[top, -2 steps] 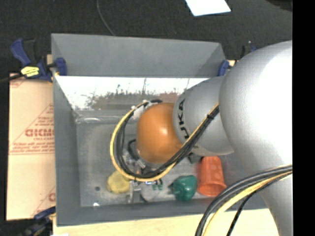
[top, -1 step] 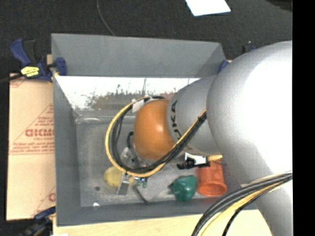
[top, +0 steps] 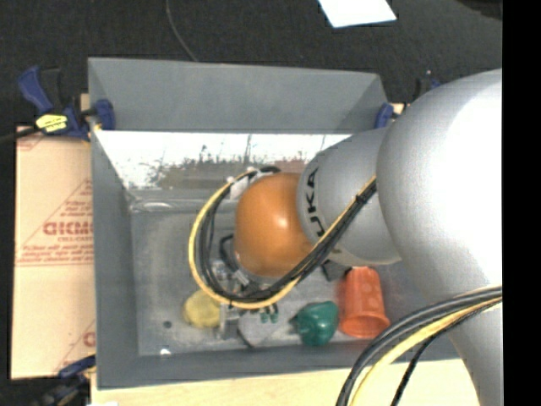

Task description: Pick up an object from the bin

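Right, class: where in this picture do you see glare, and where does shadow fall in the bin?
Camera view: glare whitens the bin's far inner wall; a soft highlight sits on the orange cover of the arm; the arm's shadow darkens the floor around the yellow lump, green object and orange cup.

Vantage: overhead, looking down into the grey metal bin (top: 237, 100), tilted somewhat to one side.
Nearness: close; the silver-grey robot arm (top: 439, 184) enters from the right.
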### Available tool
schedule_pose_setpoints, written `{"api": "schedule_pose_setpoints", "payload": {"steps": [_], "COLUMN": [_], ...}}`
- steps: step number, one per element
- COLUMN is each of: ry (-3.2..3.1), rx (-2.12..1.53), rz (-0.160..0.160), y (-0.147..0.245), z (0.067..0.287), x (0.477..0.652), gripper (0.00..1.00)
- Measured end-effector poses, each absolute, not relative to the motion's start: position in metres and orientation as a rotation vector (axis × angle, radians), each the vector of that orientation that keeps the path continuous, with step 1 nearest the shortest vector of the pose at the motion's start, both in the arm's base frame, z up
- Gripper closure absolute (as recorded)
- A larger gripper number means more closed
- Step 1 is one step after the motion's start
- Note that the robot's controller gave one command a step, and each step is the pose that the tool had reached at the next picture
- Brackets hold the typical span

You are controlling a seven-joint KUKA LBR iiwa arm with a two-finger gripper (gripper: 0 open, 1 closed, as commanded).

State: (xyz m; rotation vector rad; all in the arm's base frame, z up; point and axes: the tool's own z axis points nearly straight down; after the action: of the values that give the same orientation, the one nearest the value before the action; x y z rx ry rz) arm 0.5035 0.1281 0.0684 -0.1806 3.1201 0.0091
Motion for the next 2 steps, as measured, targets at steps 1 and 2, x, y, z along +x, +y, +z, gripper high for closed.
{"api": "schedule_pose_setpoints", "payload": {"steps": [1,2], "ry": [3.12,3.127], "rx": [-0.179,-0.178], "rz": [0.009,0.007], "y": [0.1281,0.1275], "z": [0.0683,0.0768], "x": [0.5034,0.5017], "gripper": [1.0,1.0]}}
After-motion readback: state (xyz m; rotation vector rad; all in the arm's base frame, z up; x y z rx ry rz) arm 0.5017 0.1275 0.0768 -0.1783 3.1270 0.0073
